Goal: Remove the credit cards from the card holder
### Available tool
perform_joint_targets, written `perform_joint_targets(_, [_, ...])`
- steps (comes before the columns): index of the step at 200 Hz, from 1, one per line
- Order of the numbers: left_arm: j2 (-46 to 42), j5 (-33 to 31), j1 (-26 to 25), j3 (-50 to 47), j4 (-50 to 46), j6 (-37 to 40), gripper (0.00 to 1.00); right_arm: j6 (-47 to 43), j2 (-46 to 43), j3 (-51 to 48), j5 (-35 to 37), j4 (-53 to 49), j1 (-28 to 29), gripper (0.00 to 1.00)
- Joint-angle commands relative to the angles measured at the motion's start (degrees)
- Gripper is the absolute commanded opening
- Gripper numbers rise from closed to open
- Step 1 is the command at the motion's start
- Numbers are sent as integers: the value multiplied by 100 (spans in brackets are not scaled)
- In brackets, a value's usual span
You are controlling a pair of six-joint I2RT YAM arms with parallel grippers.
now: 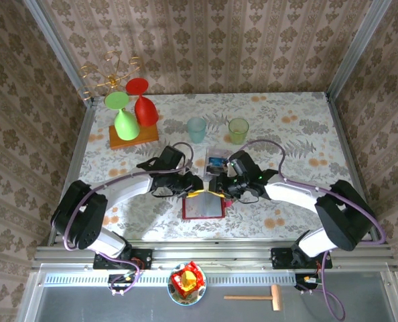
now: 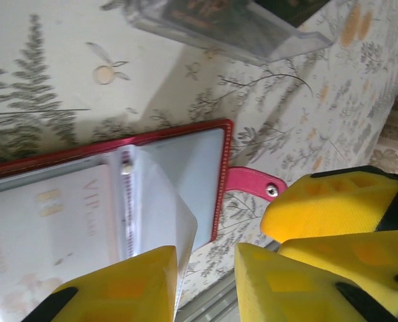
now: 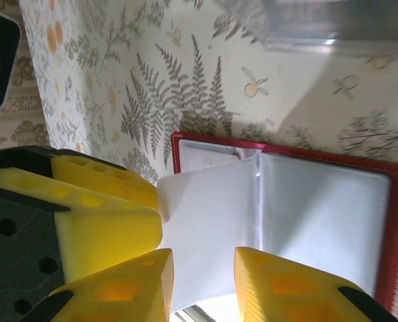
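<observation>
1. The left gripper point(image 2: 202, 260) sat at the far edge of the card holder point(image 3: 396, 241). Its jaws were a bit apart and not clamped on anything, and a clear pocket leaf point(image 2: 162, 201) hung down into the gap.
2. Same deal with the right gripper point(image 3: 204, 260): fingers parted, the pocket leaf loose between them. The two grippers were almost nose to nose.
3. The card holder lay open and flat on the table point(image 1: 299, 127) between the two arms, its snap strap point(image 2: 252, 182) poking out sideways.
4. A pale card point(image 2: 58, 221) marked VIP was tucked in one of its pockets.
5. Just behind the holder was a clear box point(image 2: 286, 45) with what looked like a blue card point(image 1: 216, 162) inside. Too small to be sure, honestly.
6. Further back stood a teal cup point(image 1: 196, 129) and a green cup point(image 1: 238, 129).
</observation>
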Motion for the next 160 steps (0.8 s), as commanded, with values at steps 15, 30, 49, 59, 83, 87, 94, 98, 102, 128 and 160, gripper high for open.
perform_joint_targets(15, [427,401,-184,432,-138,327,34,-311,-462,-50,348,-757,-335,31])
perform_joint_targets(30, [613,410,-255,561,-156,365,35,-334,-706,-125,348,-848,-456,31])
perform_joint_targets(49, [883,458,-344,723,-128,394,37,-379,-897,-218,410,-994,-554,31])
perform_joint_targets(59, [994,476,-393,795,-87,378,38,-392,-998,-263,402,-1041,-600,31])
perform_joint_targets(83, [1278,543,-494,971,57,353,39,-395,-1247,-402,473,-1127,-658,32])
perform_joint_targets(87, [1321,543,-508,991,53,366,39,-401,-1285,-426,473,-1131,-669,32])
perform_joint_targets(94, [1385,547,-522,1035,80,356,39,-385,-1321,-451,465,-1137,-691,32])
perform_joint_targets(98, [1414,551,-531,1042,107,348,39,-385,-1342,-466,454,-1156,-692,32])
perform_joint_targets(102, [1453,559,-531,1052,140,346,39,-385,-1364,-471,455,-1167,-699,32])
perform_joint_targets(128, [1593,597,-554,1111,209,333,40,-368,-1438,-510,419,-1171,-695,33])
perform_joint_targets(160, [1581,609,-536,1120,232,374,40,-333,-1208,-480,183,-1019,-699,32])
